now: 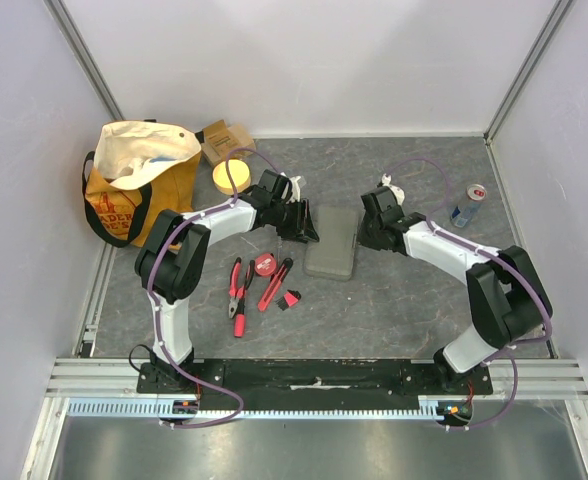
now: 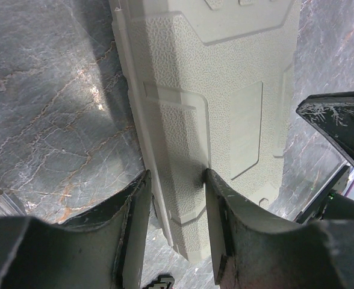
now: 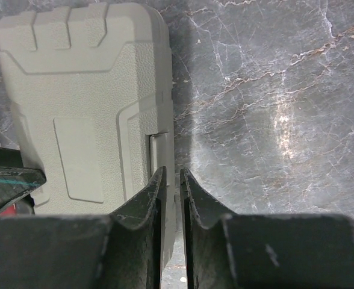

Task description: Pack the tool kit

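Note:
The tool kit case (image 1: pixel 332 242) lies closed and flat at mid-table, grey-green with rounded corners. My left gripper (image 1: pixel 299 222) is at its left side. In the left wrist view the gripper (image 2: pixel 176 177) is open and straddles the case's (image 2: pixel 225 72) long edge, one finger over the lid and one beside the rim. My right gripper (image 1: pixel 369 230) is at the case's right side. In the right wrist view it (image 3: pixel 172 171) is nearly closed on the latch edge of the case (image 3: pixel 80 78). Red-and-black pliers (image 1: pixel 238 290), a red tape measure (image 1: pixel 265 264), a red-handled tool (image 1: pixel 274 285) and a small red-black piece (image 1: pixel 290 298) lie left of the case.
An orange-and-cream tote bag (image 1: pixel 134 185) stands at the back left, with a cardboard box (image 1: pixel 224 140) and a yellow round object (image 1: pixel 232 176) beside it. A small bottle (image 1: pixel 467 205) stands at the right. White walls enclose the table on three sides.

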`<state>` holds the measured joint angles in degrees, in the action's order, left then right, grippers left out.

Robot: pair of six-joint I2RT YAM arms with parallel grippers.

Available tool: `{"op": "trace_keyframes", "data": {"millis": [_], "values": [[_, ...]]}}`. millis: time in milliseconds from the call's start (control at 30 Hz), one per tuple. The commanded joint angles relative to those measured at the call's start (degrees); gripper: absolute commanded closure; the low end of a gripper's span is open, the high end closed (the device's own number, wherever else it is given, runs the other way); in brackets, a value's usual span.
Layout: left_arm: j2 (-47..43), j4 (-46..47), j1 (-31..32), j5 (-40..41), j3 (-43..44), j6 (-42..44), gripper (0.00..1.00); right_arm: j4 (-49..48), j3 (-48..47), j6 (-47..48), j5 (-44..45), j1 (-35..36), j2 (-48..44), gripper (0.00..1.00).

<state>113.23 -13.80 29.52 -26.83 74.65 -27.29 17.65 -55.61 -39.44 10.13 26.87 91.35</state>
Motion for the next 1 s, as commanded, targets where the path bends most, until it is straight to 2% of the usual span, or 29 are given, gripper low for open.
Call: {"op": "trace_keyframes", "data": {"millis": [0, 767, 833, 967], "values": [[1.29, -2.81, 0.28, 2.4, 0.67, 2.59, 0.53, -1.3, 0.24, -0.11, -0.46, 0.02, -3.02, 0.78], [1.55, -2.98, 0.89, 0.64, 0.23, 2.94, 0.54, -0.78, -0.11, 1.2, -3.37, 0.02, 3.3, 0.78], [1.64, -3.42, 1.07, 0.29, -0.03, 2.94, 0.54, 0.8, -0.63, 2.52, -0.83, 0.11, 4.53, 0.79], [2.08, -8.15, 1.16, 2.56, 0.84, 3.29, 0.55, 8.61, -2.83, 5.33, 10.41, 2.74, 7.52, 0.79]]}}
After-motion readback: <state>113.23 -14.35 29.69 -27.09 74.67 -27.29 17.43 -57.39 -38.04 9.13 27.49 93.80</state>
